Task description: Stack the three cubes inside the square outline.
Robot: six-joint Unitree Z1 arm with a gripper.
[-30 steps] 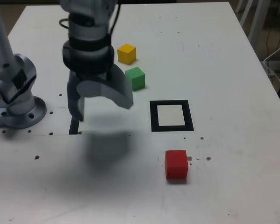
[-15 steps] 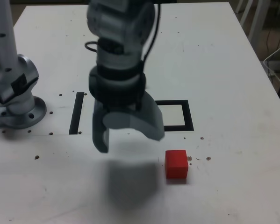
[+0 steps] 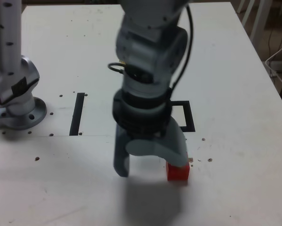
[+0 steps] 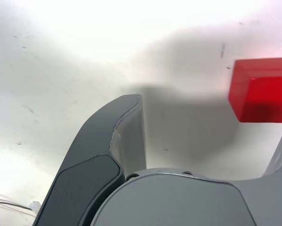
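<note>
The claw (image 3: 151,168) stands wide open above the white counter (image 3: 244,155), with nothing between its fingers. The red, matte, solid cube (image 3: 177,173) rests on the counter near the thick black square outline (image 3: 190,123), outside its border. The grey arm (image 3: 148,84) partly covers the outline; a yellow sliver (image 3: 123,62) shows behind it, and the green cube cannot be seen. The step in hand appears to be alignment over the red cube. Caution: the cube lies toward one finger rather than centred in the opening. If the claw descends on this line, that finger may land on the cube's top or push its side, causing it to slide or turn. Closing off-centre may take only an edge, so the cube may twist in the grip. Descending too far may press the fingertips against the counter. Centre the opening over the cube before lowering; otherwise, a skewed grip may produce a crooked base for the stack.
</note>
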